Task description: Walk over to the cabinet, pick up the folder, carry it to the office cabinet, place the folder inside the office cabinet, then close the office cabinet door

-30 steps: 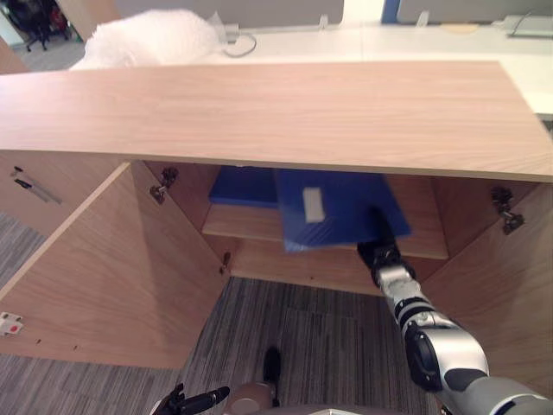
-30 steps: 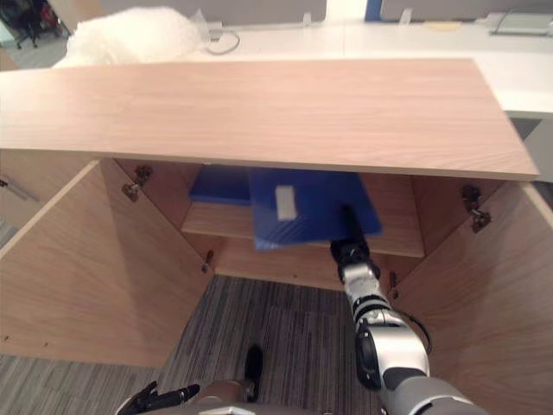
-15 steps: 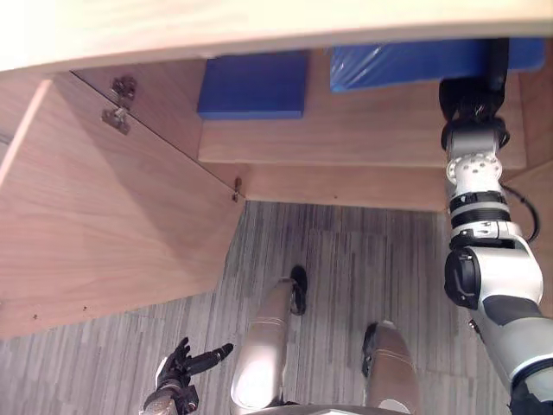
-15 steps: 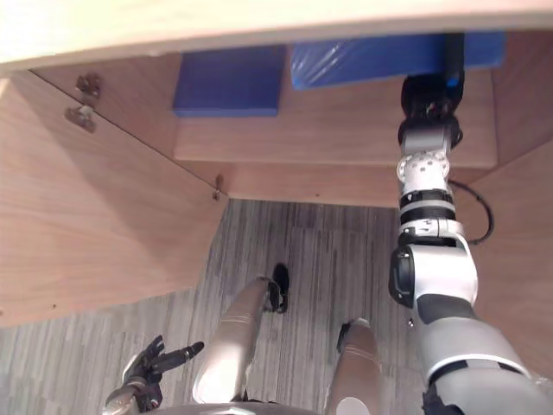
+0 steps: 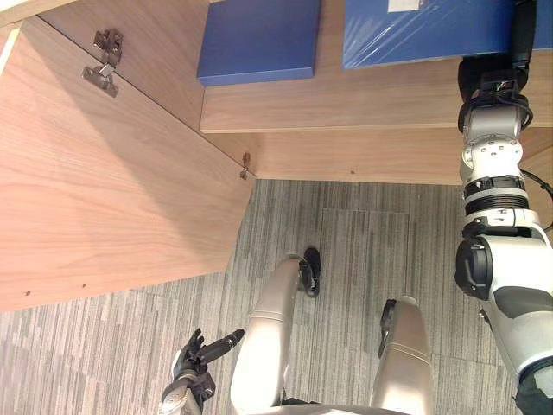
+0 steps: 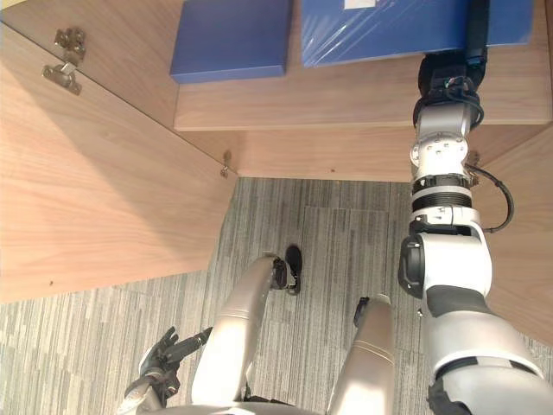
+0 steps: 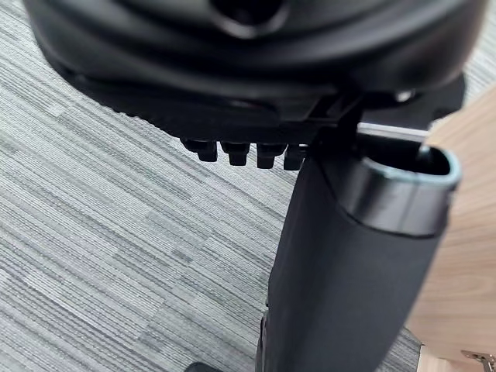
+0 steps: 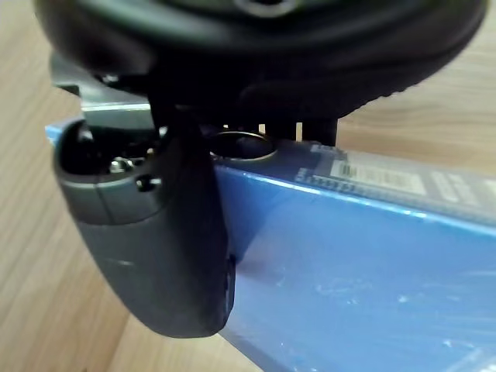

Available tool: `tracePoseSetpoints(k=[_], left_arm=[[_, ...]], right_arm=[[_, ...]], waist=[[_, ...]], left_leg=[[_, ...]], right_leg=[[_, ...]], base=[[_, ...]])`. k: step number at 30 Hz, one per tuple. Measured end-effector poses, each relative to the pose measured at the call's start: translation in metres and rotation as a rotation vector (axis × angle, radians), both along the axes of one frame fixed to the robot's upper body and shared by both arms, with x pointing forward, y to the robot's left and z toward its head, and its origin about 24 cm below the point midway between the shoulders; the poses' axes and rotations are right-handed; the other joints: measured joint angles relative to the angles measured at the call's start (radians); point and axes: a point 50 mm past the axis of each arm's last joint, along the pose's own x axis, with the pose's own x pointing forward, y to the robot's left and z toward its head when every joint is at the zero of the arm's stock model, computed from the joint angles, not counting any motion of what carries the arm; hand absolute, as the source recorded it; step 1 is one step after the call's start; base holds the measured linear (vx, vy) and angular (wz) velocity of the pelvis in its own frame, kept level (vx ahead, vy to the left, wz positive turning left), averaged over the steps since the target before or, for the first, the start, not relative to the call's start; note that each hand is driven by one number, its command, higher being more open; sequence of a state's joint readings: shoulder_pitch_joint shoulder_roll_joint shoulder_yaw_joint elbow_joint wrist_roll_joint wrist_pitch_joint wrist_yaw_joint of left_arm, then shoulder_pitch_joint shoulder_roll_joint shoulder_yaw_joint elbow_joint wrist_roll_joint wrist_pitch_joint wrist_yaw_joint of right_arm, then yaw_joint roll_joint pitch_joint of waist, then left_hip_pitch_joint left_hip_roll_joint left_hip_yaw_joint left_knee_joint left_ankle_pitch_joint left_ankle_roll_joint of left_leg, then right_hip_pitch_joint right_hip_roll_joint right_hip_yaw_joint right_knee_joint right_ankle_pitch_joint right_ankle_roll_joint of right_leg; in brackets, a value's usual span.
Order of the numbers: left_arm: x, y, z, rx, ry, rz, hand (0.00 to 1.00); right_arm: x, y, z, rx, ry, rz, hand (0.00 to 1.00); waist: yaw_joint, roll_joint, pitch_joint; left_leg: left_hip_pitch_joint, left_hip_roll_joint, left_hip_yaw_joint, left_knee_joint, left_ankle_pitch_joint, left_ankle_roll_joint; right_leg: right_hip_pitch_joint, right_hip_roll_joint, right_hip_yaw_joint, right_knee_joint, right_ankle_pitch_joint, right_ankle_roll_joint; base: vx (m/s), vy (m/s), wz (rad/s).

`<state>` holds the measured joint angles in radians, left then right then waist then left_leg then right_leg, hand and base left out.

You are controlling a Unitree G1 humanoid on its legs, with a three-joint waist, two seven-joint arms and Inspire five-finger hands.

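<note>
- Placement step in hand: the folder point(image 5: 423, 30) is held above the cabinet shelf point(image 5: 346, 108), upper right of the frame, just beside a second blue folder point(image 5: 259, 39).
- Right robot hand point(image 5: 488, 78) grips its right end, thumb pressed across the cover.
- Left robot hand point(image 5: 197, 356), lower left, hangs empty with fingers relaxed.
- Next, by my judgement: lower it onto the shelf, let go, draw the arm clear, then swing the open door point(image 5: 104, 190) shut.

even light, soft shadows, some glare

the light is bright and even. the carpet point(image 5: 346, 242) and the open cabinet door point(image 5: 112, 190) are lit flat, with no hard shadow edges. the folder point(image 5: 423, 30) carries pale streaks of glare on its plastic wrap. in the right wrist view the right hand point(image 8: 147, 256) is dark and throws a soft shade on the blue cover.
</note>
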<state>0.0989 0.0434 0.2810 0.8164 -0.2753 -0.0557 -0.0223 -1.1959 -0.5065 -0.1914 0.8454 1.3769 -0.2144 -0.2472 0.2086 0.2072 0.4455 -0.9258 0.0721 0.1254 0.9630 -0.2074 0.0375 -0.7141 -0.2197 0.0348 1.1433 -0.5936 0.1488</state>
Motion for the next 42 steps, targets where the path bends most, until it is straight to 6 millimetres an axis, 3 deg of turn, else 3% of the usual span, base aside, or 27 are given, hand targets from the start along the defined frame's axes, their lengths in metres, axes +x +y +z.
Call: tracePoseSetpoints(k=[5, 6, 11, 16, 25, 32, 36, 39, 42], left_arm=[[0.006, 0.001, 0.005, 0.020, -0.023, 0.020, 1.00], [0.006, 0.001, 0.005, 0.020, -0.028, 0.030, 1.00], [0.006, -0.004, 0.005, 0.004, -0.031, 0.044, 1.00], [0.003, -0.006, 0.003, -0.004, -0.023, 0.053, 1.00], [0.001, -0.005, 0.003, -0.003, -0.016, 0.056, 1.00], [0.001, -0.005, 0.002, 0.002, -0.011, 0.064, 1.00], [0.000, -0.005, 0.002, 0.002, -0.010, 0.065, 1.00], [0.000, -0.005, 0.002, 0.002, -0.010, 0.065, 1.00], [-0.001, -0.002, 0.002, 0.005, -0.011, 0.056, 1.00]], right_arm=[[-0.005, -0.013, 0.000, 0.122, 0.018, -0.064, 0.00], [-0.006, -0.015, 0.000, 0.144, 0.026, -0.071, 1.00], [-0.007, -0.018, 0.002, 0.193, 0.054, -0.087, 1.00], [-0.007, -0.009, 0.024, 0.136, 0.034, -0.074, 1.00], [-0.002, -0.001, 0.022, 0.018, 0.111, -0.079, 1.00], [0.006, 0.008, 0.010, -0.057, 0.203, -0.059, 1.00], [0.015, 0.018, -0.004, -0.189, 0.300, -0.030, 1.00], [0.020, 0.025, -0.020, -0.343, 0.381, -0.010, 1.00], [0.024, 0.028, -0.052, -0.526, 0.504, 0.036, 1.00]], waist=[[0.001, 0.000, -0.001], [0.001, 0.001, -0.001], [-0.002, 0.008, -0.010], [0.000, 0.013, -0.018], [0.001, 0.013, -0.027], [-0.001, 0.012, -0.037], [-0.002, 0.011, -0.040], [-0.003, 0.010, -0.042], [-0.004, 0.005, -0.045]], left_leg=[[0.006, -0.010, 0.000, -0.021, 0.009, 0.002], [0.011, -0.011, 0.001, -0.027, 0.011, 0.005], [0.046, -0.025, 0.000, -0.072, 0.027, 0.008], [0.055, -0.027, -0.001, -0.093, 0.033, 0.010], [0.080, -0.025, 0.003, -0.113, 0.033, 0.010], [0.080, -0.022, 0.008, -0.119, 0.033, 0.011], [0.084, -0.013, 0.009, -0.120, 0.033, 0.011], [0.089, -0.010, 0.010, -0.122, 0.034, 0.010], [0.097, -0.011, 0.012, -0.130, 0.034, 0.009]], right_leg=[[0.005, -0.011, -0.007, -0.011, 0.000, 0.000], [0.011, -0.013, -0.008, -0.015, 0.001, -0.001], [0.050, -0.024, -0.025, -0.055, 0.008, -0.005], [0.064, -0.024, -0.034, -0.086, 0.019, -0.004], [0.090, -0.022, -0.036, -0.117, 0.030, -0.005], [0.090, -0.021, -0.034, -0.131, 0.037, -0.003], [0.092, -0.012, -0.031, -0.135, 0.043, -0.005], [0.095, -0.010, -0.030, -0.138, 0.045, -0.007], [0.102, -0.010, -0.030, -0.143, 0.045, -0.007]], base=[[0.01, 0.004, 0.07], [0.00, 0.004, 0.05], [-0.01, 0.002, 0.08], [0.00, 0.000, 0.00], [-0.01, 0.003, -0.01], [-0.01, 0.004, -0.01], [-0.03, -0.002, -0.06], [-0.04, 0.000, -0.04], [-0.02, -0.001, 0.00]])
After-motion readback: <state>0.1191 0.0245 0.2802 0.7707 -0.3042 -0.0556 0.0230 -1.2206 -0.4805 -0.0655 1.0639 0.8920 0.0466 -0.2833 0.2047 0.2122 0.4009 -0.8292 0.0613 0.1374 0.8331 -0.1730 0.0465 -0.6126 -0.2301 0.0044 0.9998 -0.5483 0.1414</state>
